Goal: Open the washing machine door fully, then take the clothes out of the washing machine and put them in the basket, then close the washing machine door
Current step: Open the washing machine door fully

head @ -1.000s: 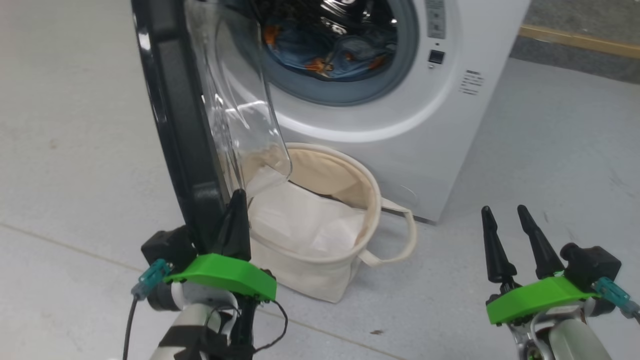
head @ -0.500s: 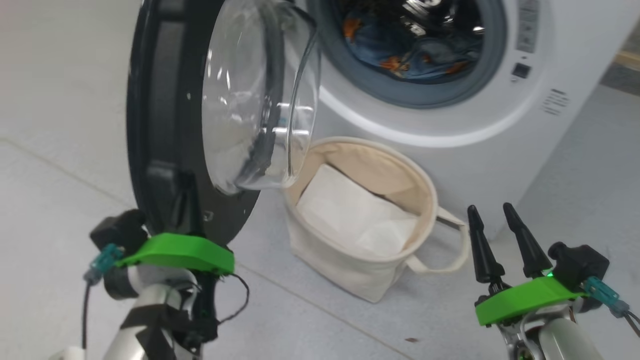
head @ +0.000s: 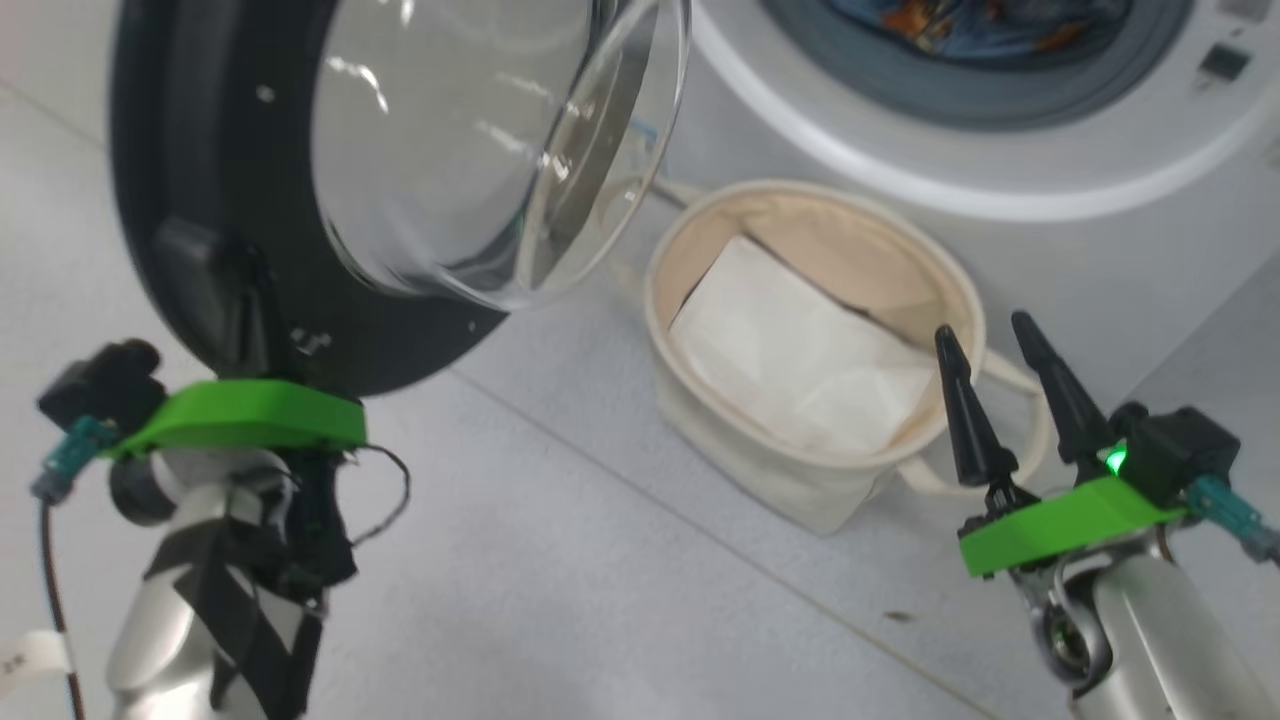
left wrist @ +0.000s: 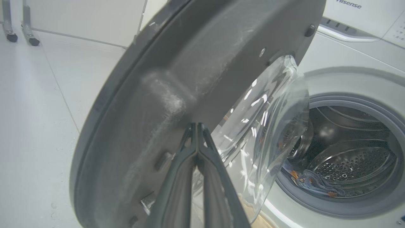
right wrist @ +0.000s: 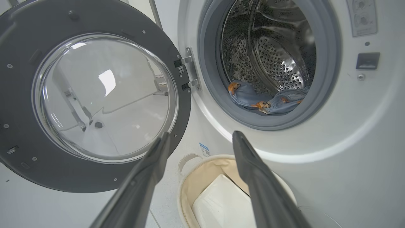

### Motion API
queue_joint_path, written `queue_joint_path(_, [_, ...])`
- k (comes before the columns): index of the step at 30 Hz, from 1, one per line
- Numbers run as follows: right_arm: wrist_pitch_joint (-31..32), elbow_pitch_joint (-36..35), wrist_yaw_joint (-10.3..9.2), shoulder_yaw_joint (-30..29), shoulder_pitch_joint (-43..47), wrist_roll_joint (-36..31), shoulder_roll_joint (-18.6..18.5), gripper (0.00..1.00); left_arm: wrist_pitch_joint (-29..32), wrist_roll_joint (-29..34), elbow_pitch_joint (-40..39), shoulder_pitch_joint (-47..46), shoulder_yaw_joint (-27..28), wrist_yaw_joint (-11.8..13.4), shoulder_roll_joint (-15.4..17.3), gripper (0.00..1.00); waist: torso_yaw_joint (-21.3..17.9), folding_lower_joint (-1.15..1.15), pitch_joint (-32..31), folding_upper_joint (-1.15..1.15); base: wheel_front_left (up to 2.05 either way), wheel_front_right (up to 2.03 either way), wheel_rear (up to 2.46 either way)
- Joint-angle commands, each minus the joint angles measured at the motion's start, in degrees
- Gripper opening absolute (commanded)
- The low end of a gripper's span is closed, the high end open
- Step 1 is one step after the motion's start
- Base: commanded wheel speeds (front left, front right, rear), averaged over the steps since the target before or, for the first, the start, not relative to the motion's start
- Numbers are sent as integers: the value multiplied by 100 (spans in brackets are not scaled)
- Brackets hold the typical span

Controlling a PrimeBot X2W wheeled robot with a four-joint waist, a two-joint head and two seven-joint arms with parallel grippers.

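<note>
- Head view: the door fills the upper left. It is a wide glossy black ring around a clear glass bowl that bulges to the right, and it stands swung away from the washer.
- The left gripper is at lower left. Its dark fingers lie against the ring's lower edge, and from here I cannot tell how they stand.
- The right gripper is at lower right, in front of the basket, fingers apart and holding nothing.
- The cream basket sits on the floor just below the drum mouth, with a white sheet folded inside.
- A strip of the blue, orange-printed clothes shows at the top edge, inside the drum.
- Left wrist view: the left gripper's fingers are pressed together, nothing between them, with their tips on the door's dull grey inner face just beside the glass. At lower right the clothes lie low in the perforated steel drum.
- Right wrist view: the right gripper's fingers are spread wide and free. The door is at left, hung on its hinge, with the whole glass facing the camera. The clothes are bunched at the bottom of the drum behind the grey rim, and the basket is at bottom centre.
</note>
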Motion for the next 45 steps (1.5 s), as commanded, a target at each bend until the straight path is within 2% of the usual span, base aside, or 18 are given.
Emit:
queue_joint_path(1, [-71, -217, 6, 155, -232, -49, -67, 100, -71, 26, -97, -300, 315, -17, 272, 0, 112, 0, 299, 0, 0, 0, 0])
queue_joint_path(7, [-71, -264, 6, 206, -513, -82, -255, 100, -128, 227, 370, -663, 730, -80, 392, 0, 155, 0, 723, 0, 0, 0, 0])
queue_joint_path(14, [20, -446, 6, 194, -765, -161, -396, 100, -132, 509, 744, -1099, 1686, -204, 426, 0, 118, 0, 1230, 0, 0, 0, 0])
queue_joint_path(18, [89, -583, 6, 173, -883, -197, -442, 100, -133, 662, 954, -1324, 2250, -375, 389, 0, 66, 0, 1514, 0, 0, 0, 0])
queue_joint_path(26, [126, -711, 6, 151, -959, -233, -455, 100, -133, 1099, 1337, -1735, 2916, -694, 325, 0, -59, 0, 1809, 0, 0, 0, 0])
queue_joint_path(32, [132, -789, 6, 125, -937, -268, -451, 100, -133, 1538, 1517, -1948, 3322, -865, 217, 0, -136, 0, 1870, 0, 0, 0, 0])
queue_joint_path(39, [58, -675, 6, 189, -885, -219, -357, 100, -133, 1953, 1795, -1996, 3589, -1154, 247, 0, -271, 0, 1587, 0, 0, 0, 0])
queue_joint_path(40, [44, -644, 6, 205, -875, -207, -340, 100, -133, 2029, 1804, -1982, 3616, -1162, 255, 60, -298, 0, 1523, 0, 0, 0, 0])
queue_joint_path(41, [29, -607, 6, 214, -860, -192, -323, 100, -133, 2082, 1833, -1963, 3639, -1188, 243, 100, -322, 0, 1447, 0, 0, 0, 0])
queue_joint_path(45, [-25, -433, 6, 304, -801, -138, -265, 100, -133, 2367, 1872, -1808, 3633, -1269, 246, 100, -459, 0, 1098, 0, 0, 0, 0])
